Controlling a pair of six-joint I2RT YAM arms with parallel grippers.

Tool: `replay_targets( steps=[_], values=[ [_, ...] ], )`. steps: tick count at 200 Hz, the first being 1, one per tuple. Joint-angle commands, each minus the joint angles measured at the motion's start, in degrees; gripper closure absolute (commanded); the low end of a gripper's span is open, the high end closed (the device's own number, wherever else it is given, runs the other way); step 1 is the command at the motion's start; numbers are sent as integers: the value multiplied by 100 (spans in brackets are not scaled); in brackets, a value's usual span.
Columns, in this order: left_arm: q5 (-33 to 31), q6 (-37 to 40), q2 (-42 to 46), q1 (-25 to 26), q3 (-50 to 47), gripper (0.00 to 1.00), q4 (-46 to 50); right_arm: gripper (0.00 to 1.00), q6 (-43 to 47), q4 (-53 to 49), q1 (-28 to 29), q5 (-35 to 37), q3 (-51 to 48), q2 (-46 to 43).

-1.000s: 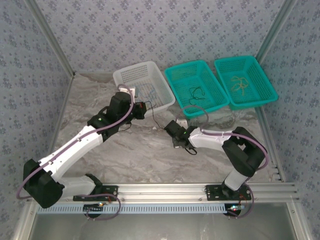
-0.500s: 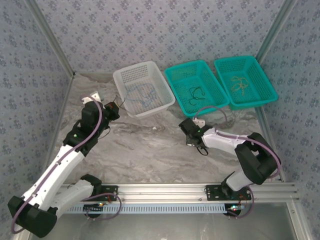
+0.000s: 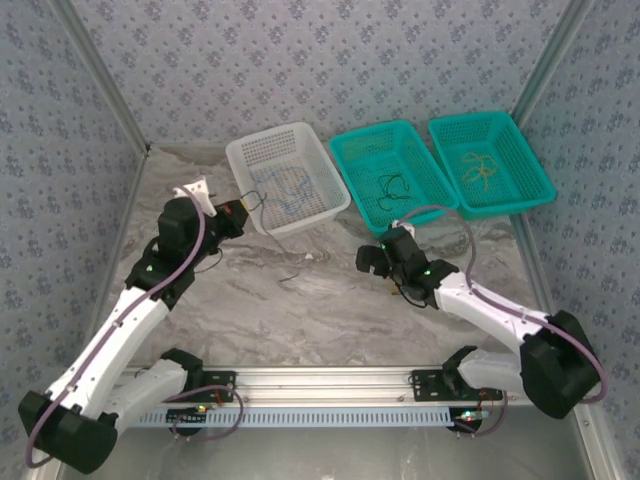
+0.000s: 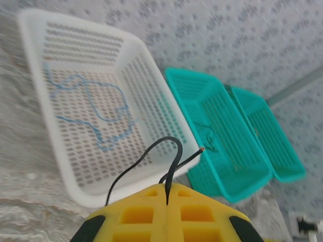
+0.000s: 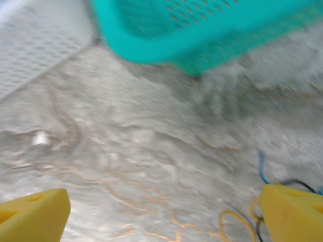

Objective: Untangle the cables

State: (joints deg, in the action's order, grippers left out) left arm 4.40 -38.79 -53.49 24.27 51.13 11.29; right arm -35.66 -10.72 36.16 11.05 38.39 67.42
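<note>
My left gripper is shut on a thin black cable, pinched between its yellow fingers and looping up in front of the white basket. A blue cable lies inside that basket. My right gripper stands open over bare table, nothing between its fingers. Beside its right finger lie a yellow cable, a blue one and a black one, bunched together. In the top view that bunch sits under the right wrist.
Three baskets line the back: the white basket, a teal basket holding a black cable, and a second teal basket holding a yellow cable. Patterned walls close in both sides.
The right gripper has opened and drawn back to the right, its elbow swinging outward. The left gripper pulled left away from the white basket, still pinching the black cable.
</note>
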Motion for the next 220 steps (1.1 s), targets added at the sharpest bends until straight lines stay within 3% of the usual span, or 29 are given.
replay_targets(
  steps=[1, 48, 88, 122, 155, 185, 220],
  values=[
    [1150, 211, -225, 25, 324, 100, -443, 0, 583, 479, 58, -729, 295, -218],
    [2258, -65, -686, 189, 324, 100, -1368, 0, 874, 1453, 101, -2293, 344, -201],
    [2503, -185, -941, 344, 427, 100, -1607, 1, 1157, 1448, 225, -2322, 481, 192],
    [2915, -350, -1048, 444, 361, 100, -2136, 1, 1024, 2074, 338, -2405, 481, 547],
    [3034, -314, -1091, 590, 361, 100, -2294, 1, 803, 3352, 512, -2106, 313, 813],
    [3057, -229, -1076, 631, 404, 100, -2270, 4, 751, 3814, 714, -1120, 194, 947],
    [3106, -183, -1055, 682, 372, 100, -2362, 12, 712, 4381, 730, -639, -64, 1168]
  ],
)
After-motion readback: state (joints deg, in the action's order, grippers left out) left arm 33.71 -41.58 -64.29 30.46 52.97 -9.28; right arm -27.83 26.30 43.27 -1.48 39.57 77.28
